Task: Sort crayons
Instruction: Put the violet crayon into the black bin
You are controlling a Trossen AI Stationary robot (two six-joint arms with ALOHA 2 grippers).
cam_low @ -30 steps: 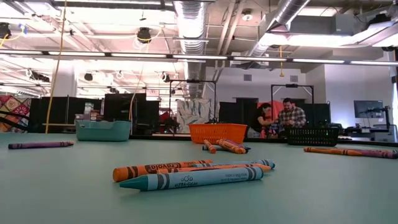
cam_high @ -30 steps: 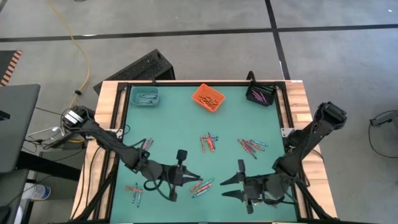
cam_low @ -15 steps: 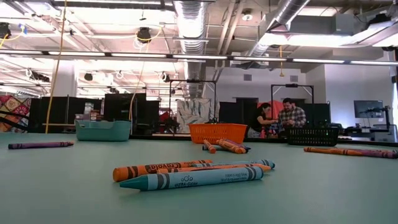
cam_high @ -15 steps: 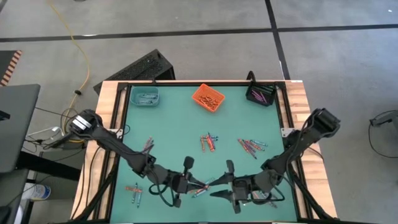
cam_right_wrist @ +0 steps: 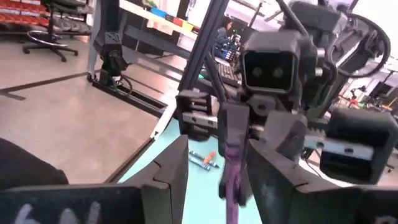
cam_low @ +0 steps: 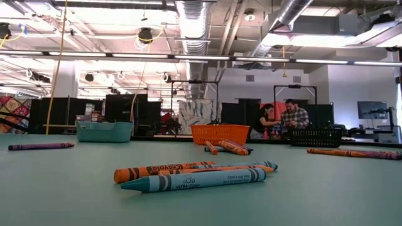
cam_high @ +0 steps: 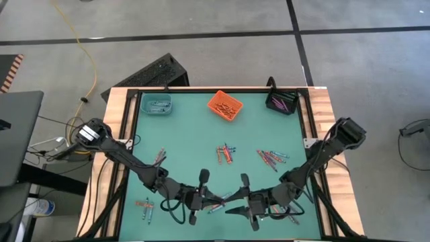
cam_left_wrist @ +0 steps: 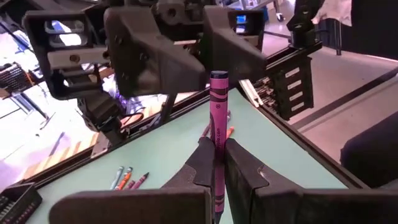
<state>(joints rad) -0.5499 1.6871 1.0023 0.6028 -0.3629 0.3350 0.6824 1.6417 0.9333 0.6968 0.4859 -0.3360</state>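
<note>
A purple-pink crayon (cam_left_wrist: 218, 118) is in my left gripper (cam_left_wrist: 216, 148), which is shut on it above the table's near middle (cam_high: 209, 196). My right gripper (cam_right_wrist: 221, 154) faces it from the right (cam_high: 236, 203), open, its fingers standing on either side of the crayon's free end (cam_right_wrist: 234, 177) without touching it. Other crayons lie flat in loose clusters on the green table: one under the grippers (cam_low: 195, 176), one at the middle (cam_high: 226, 153), one at the right (cam_high: 271, 158), one at the near left (cam_high: 146, 207). Neither gripper shows in the low view. My left gripper pinches the crayon's rear part (cam_left_wrist: 217, 163) between its two fingers. The fingers come level from the table's left and lie along the crayon. It sticks out past the fingertips toward my right gripper, lifted clear of the table.
Three small bins stand along the far edge: teal (cam_high: 156, 104), orange (cam_high: 224, 106) and black (cam_high: 283, 102), each with crayons inside. A couple of crayons lie at the left (cam_high: 159, 156). People sit far behind the table (cam_low: 282, 119).
Both grippers have come together over the table's near middle, the left one going right with the crayon and the right one going left, both sinking a little. The crayon's free end now stands between the right gripper's open fingers.
</note>
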